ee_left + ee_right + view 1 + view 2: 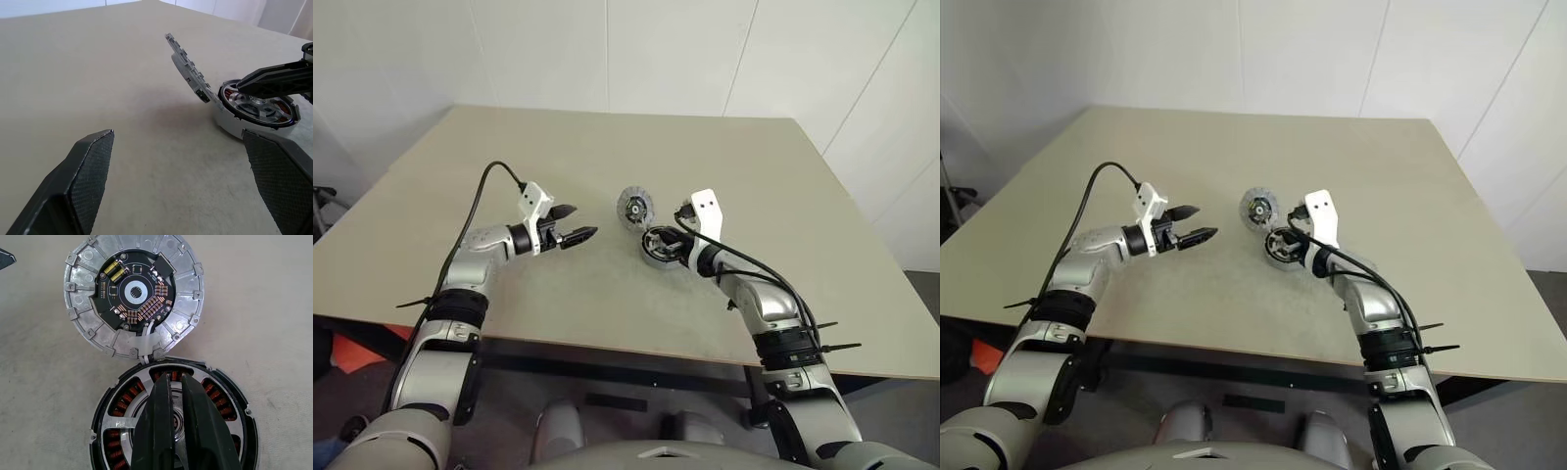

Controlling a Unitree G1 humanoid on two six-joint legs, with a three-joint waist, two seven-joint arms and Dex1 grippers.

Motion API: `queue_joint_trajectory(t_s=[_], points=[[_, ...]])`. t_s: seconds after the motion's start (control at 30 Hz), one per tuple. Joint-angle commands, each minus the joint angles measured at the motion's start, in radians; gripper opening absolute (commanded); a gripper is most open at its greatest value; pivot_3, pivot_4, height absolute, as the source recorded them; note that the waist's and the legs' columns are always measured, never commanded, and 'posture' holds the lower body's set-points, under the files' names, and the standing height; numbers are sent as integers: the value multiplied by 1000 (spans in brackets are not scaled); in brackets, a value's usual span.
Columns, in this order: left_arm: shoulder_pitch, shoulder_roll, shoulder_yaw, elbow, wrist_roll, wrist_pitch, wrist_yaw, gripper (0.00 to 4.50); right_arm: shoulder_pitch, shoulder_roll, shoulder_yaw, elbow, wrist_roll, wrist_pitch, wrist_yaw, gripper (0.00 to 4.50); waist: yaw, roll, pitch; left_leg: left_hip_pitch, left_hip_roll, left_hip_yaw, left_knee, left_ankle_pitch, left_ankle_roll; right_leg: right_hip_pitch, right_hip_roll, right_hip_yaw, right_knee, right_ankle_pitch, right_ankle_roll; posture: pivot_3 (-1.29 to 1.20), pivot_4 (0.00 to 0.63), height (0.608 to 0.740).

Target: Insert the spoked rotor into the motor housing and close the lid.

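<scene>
Where the spoked rotor [172, 423] sits, it is already down inside the motor housing [100, 418], its copper-brown windings showing between silvery spokes within the dark ring. The housing rests on the beige surface [607, 157], toward the robot's right of centre. The lid [133, 293] stands just beside it on the far side, touching the housing's rim and joined to it by short white wires; it is tipped up on edge and leans away from the housing, showing its inner face: a dark circuit board with copper pads around a pale central ring, framed by a toothed silvery-white edge. The housing is thus uncovered.

The right gripper [177, 382] is over the rotor's hub, its two black fingers pressed together with nothing seen between them, their tips at the rotor's upper part near the lid's base. The left gripper [579, 223] hangs above the bare surface well to the left of the housing, fingers spread wide and empty, aimed toward the lid and housing.
</scene>
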Motion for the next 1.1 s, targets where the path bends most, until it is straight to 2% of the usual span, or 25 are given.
queue_joint_trajectory(t_s=[0.03, 0.37, 0.53, 0.67, 0.83, 1.1], points=[[-23, 3, 13, -18, -3, -19, 0, 4429, -36, -16, -38, -74, 25, 13, 1, 364, 0, 0, 0, 0, 0, 0, 0, 0, 0, 0, 0, 0, 0, 0, 0, 0, 0, 740], [-16, 2, 13, -27, -4, -17, -3, 4429, -120, 3, -25, -227, 46, 72, -2, 364, -10, 0, 0, -8, 1, 0, -2, 1, -1, -9, 1, 0, 1, 3, -8, 0, 0, 740], [2, 8, 16, -49, -9, -10, -1, 4429, -43, 31, 29, -209, 39, 121, 0, 364, -11, 0, 0, -10, 0, 0, -2, 1, -1, -9, 1, 0, 0, 3, -7, 0, 0, 740], [8, 11, 18, -57, -10, -6, 4, 4429, 17, 38, 66, -107, -11, 137, -33, 364, -13, 0, 0, -10, 0, 0, -2, 0, 0, -9, 1, 0, 0, 3, -7, 0, 0, 740], [-2, 11, 17, -44, -7, -9, 5, 4429, -21, 25, 8, -62, -9, 115, -71, 364, -18, 0, 0, -5, 0, 0, -2, 0, -1, -6, 0, 0, 0, -1, -1, 0, 0, 740], [-17, 5, 14, -21, -4, -17, 2, 4429, -69, -15, -47, -192, 71, 112, -8, 364, -16, 0, 1, -8, -1, 0, -1, 2, -3, -6, 0, 0, 0, -1, 0, 0, 0, 740]])
